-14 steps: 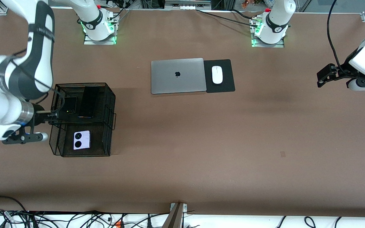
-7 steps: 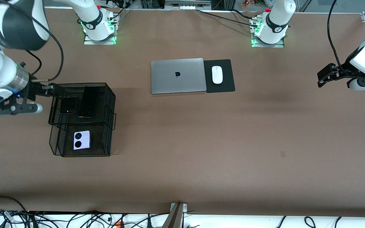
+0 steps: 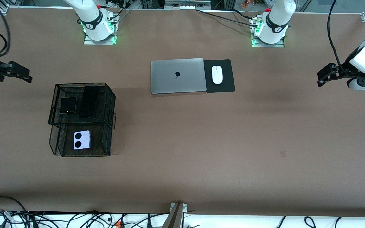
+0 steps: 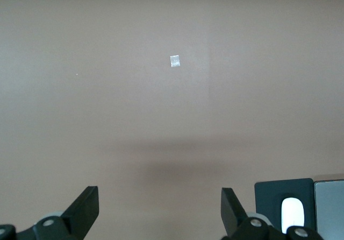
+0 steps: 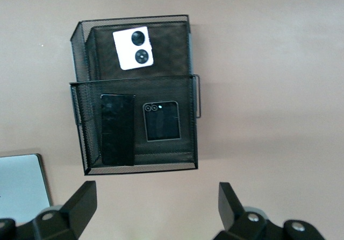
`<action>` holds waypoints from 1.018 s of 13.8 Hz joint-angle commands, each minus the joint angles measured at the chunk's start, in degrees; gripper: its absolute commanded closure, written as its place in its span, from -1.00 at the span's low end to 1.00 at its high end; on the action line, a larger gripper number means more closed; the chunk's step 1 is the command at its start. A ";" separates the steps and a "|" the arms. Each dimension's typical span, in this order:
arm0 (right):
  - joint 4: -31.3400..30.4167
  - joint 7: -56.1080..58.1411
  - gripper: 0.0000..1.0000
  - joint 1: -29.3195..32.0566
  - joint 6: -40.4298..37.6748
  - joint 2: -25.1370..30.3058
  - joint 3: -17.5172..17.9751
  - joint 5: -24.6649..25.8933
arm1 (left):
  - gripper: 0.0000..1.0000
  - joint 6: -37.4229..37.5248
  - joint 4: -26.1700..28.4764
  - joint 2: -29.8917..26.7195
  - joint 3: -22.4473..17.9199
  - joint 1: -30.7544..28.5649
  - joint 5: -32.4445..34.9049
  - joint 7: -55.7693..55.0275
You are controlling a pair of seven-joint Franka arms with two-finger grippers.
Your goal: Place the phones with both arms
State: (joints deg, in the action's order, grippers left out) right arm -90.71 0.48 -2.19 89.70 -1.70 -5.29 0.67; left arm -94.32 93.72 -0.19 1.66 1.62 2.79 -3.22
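A black wire basket [image 3: 110,98] with two tiers stands toward the right arm's end of the table. Its upper tier holds a small square black flip phone [image 3: 68,105] and, beside it, a long slim black phone [image 3: 88,102]. A lilac-white flip phone [image 3: 81,140] with two black circles lies in the lower tier. The right wrist view shows the basket [image 5: 134,18] with the white phone [image 5: 133,48], slab phone [image 5: 117,129] and black flip phone [image 5: 161,121]. My right gripper [image 3: 26,77] [image 5: 156,202] hangs open and empty over bare table beside the basket. My left gripper [image 3: 323,77] [image 4: 159,205] waits open over bare table at its own end.
A closed grey laptop [image 3: 178,75] lies mid-table near the bases, with a white mouse [image 3: 217,74] on a black pad [image 3: 225,85] beside it. The left wrist view catches the mouse [image 4: 291,214]. A small tape mark [image 3: 283,154] is on the table.
My right arm has drawn back from the basket, up and toward the table's edge at its own end. The phones and the left arm have stayed where they were.
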 commanded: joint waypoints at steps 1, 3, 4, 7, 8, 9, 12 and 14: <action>-1.75 -0.75 -1.00 5.96 -0.40 1.79 5.99 0.82 | -1.00 1.50 -2.32 1.15 0.27 0.14 0.55 -1.08; -1.67 -0.75 -1.00 5.97 -0.49 1.71 5.99 0.82 | -1.00 1.50 -2.32 1.15 0.27 0.14 0.55 -1.00; -1.49 -0.75 -1.00 5.88 -0.50 1.53 5.99 0.73 | -1.00 1.50 -2.32 1.15 0.27 0.14 0.55 -1.08; -1.23 -0.75 -1.00 5.79 -0.06 1.18 6.08 1.52 | -1.00 1.50 -2.32 1.15 0.27 0.14 0.55 -1.08; -1.23 -0.75 -1.00 5.79 -0.14 1.18 6.08 1.44 | -1.00 1.50 -2.32 1.15 0.27 0.14 0.55 -1.08; -1.23 -0.83 -1.00 5.79 -0.14 1.18 6.08 1.44 | -1.00 1.50 -2.32 1.15 0.27 0.14 0.55 -1.08; -1.23 -0.92 -1.00 5.79 -0.41 1.18 6.00 0.91 | -1.00 1.50 -2.32 1.15 0.27 0.14 0.55 -0.99; -1.23 -0.92 -1.00 5.79 -0.41 1.18 6.08 1.00 | -1.00 1.50 -2.32 1.15 0.27 0.14 0.55 -1.08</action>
State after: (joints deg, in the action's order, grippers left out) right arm -91.08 0.30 2.37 89.49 -1.45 -0.54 1.07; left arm -94.31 93.62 -0.14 1.71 1.66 2.79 -3.74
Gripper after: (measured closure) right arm 0.000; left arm 0.000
